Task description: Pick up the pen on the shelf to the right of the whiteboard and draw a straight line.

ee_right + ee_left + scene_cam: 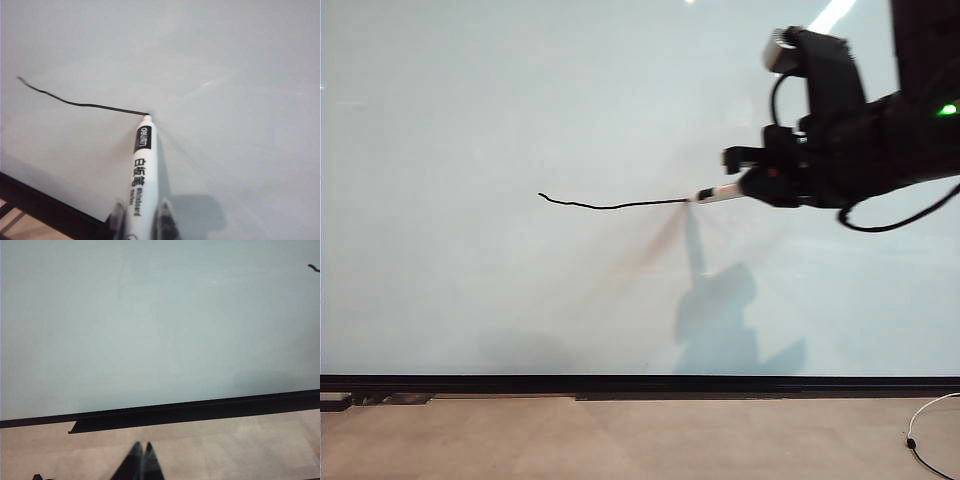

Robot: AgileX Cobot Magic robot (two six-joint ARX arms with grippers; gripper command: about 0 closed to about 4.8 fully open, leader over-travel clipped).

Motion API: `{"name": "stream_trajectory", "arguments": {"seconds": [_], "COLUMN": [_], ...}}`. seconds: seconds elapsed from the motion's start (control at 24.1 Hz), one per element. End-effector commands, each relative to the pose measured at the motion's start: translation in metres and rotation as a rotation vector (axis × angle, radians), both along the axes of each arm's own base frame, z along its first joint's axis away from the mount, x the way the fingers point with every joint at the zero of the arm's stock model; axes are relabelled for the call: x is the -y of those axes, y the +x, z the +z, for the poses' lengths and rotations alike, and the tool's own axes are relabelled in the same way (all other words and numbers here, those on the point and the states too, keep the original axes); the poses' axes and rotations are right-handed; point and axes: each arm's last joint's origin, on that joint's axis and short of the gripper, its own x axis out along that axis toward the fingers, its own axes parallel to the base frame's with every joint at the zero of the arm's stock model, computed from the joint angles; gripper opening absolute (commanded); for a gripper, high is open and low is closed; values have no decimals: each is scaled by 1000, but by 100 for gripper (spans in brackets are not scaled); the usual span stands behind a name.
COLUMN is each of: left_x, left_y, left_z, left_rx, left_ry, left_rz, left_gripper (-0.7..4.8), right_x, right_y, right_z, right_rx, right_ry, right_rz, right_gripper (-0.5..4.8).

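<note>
Whiteboard (470,120) bears wavy line (610,205); right claw (142,220) grips pen (141,165); left claw (141,462) closed.

The light is bright and even. On the whiteboard (470,120) a ceiling lamp gives glare at 1 o'clock, and a soft grey shadow falls at 5 o'clock from the right gripper (735,188). The left gripper (141,462) looks blurred, out of focus.

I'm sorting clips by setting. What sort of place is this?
Probably an office or lab room: a large wall-like whiteboard with a black bottom strip above a beige floor, where the right gripper holds a whiteboard marker at a drawn line.
</note>
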Motion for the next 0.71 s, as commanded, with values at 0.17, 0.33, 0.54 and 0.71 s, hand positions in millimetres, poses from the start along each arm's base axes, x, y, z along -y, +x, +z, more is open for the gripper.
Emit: {"name": "stream_trajectory", "arguments": {"seconds": [0.17,0.33,0.54,0.71], "left_x": [0,0,0,0], "left_y": [0,0,0,0], "left_z": [2,2,2,2], "left_rx": [16,16,16,16], "left_ry": [1,1,1,1], "left_rz": [-3,-3,-3,-3], "left_gripper": [-5,-5,-5,-5], "right_x": [20,34,43,45], "right_y": [-7,-14,-21,-31], "right_z": [6,2,-2,1], "right_rx": [50,40,31,50], "right_ry": [-12,-17,-23,7], "right_rz": [-145,-184,-204,-187], "right_gripper": [-7,-7,-7,-7]}}
